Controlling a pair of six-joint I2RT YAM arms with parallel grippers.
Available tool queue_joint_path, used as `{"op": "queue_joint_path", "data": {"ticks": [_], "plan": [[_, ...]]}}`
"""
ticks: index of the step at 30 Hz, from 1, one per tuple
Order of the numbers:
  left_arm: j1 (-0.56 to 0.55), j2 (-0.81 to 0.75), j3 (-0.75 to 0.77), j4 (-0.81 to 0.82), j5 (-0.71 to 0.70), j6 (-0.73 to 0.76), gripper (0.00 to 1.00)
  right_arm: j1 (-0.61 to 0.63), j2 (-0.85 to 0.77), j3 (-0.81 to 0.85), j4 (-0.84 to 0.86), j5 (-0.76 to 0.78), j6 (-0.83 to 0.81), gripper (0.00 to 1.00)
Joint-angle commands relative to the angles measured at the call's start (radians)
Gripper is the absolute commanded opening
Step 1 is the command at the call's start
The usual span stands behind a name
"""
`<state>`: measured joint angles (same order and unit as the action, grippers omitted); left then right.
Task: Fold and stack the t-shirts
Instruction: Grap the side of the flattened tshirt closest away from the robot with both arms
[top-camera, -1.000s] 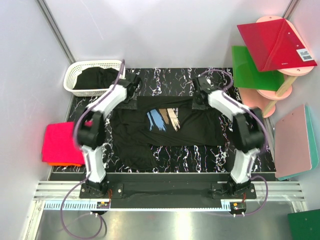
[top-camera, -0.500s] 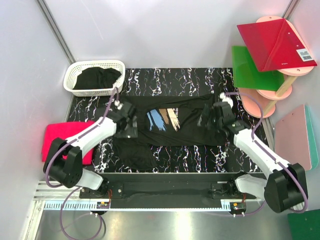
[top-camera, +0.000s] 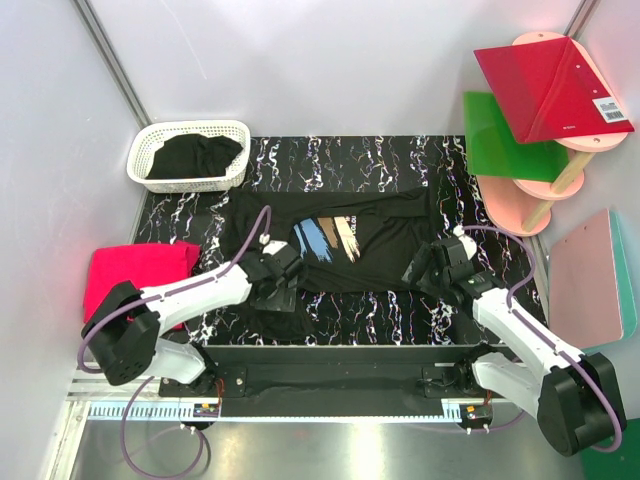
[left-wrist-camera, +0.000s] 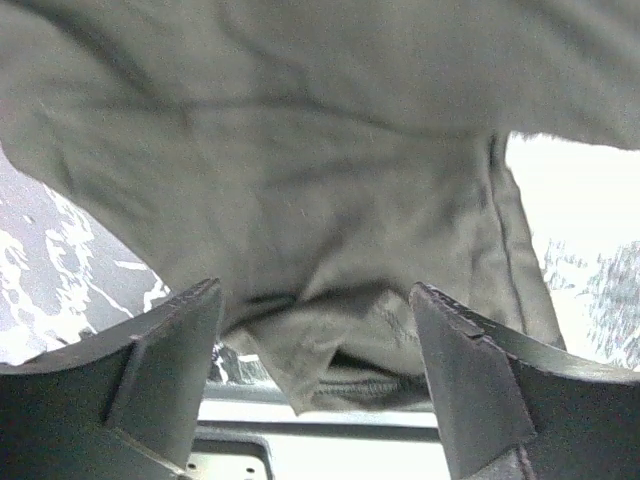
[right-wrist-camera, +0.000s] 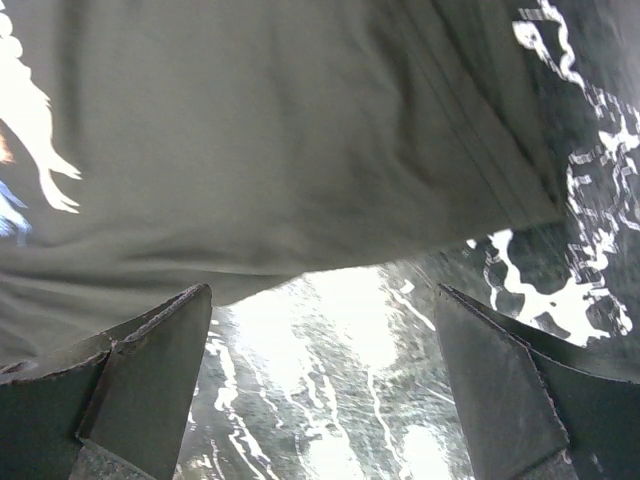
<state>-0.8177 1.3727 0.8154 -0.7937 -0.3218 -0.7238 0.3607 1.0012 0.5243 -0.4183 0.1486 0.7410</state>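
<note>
The black brushstroke-print cloth t-shirt (top-camera: 350, 250) lies spread sideways on the black marbled surface (top-camera: 400, 160), its near edge just ahead of the left gripper (top-camera: 284, 286) and right gripper (top-camera: 426, 269), both wide open and empty.

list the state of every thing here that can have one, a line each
black cloth t-shirt with blue, tan and white brushstroke print: spread out, print up, unfolded, near-left corner bunched
hot-pink cloth t-shirt: folded
white plastic lattice basket: holds a crumpled black garment
left gripper: open, over the bunched corner
right gripper: open, over the shirt's near-right edge
</note>
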Motion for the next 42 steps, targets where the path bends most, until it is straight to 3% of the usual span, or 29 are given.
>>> {"op": "queue_joint_path", "data": {"ticks": [1,8,11,12,15,26,34,42], "plan": [[-0.053,-0.035,-0.025,-0.045,-0.034,-0.098,0.77,0.003,-0.016,-0.009,0.001,0.026,0.041,0.99],[-0.144,-0.021,-0.058,-0.117,-0.071,-0.193,0.62,0.003,0.011,-0.004,0.001,0.039,0.034,0.99],[-0.170,-0.009,-0.071,-0.127,-0.069,-0.221,0.39,0.003,0.020,-0.009,-0.017,0.046,0.049,0.99],[-0.179,-0.008,-0.074,-0.130,-0.071,-0.233,0.21,0.003,0.020,-0.013,-0.026,0.074,0.087,0.99],[-0.199,-0.006,-0.078,-0.148,-0.079,-0.256,0.00,0.003,-0.015,-0.036,-0.048,0.106,0.152,0.98],[-0.261,-0.027,-0.091,-0.216,-0.082,-0.324,0.00,-0.002,-0.248,-0.070,-0.227,0.255,0.331,0.96],[-0.327,-0.017,-0.094,-0.242,-0.082,-0.374,0.00,-0.005,-0.181,-0.104,-0.237,0.249,0.422,0.95],[-0.348,-0.024,-0.093,-0.251,-0.089,-0.394,0.00,-0.005,-0.076,-0.119,-0.123,0.235,0.452,0.84]]}}
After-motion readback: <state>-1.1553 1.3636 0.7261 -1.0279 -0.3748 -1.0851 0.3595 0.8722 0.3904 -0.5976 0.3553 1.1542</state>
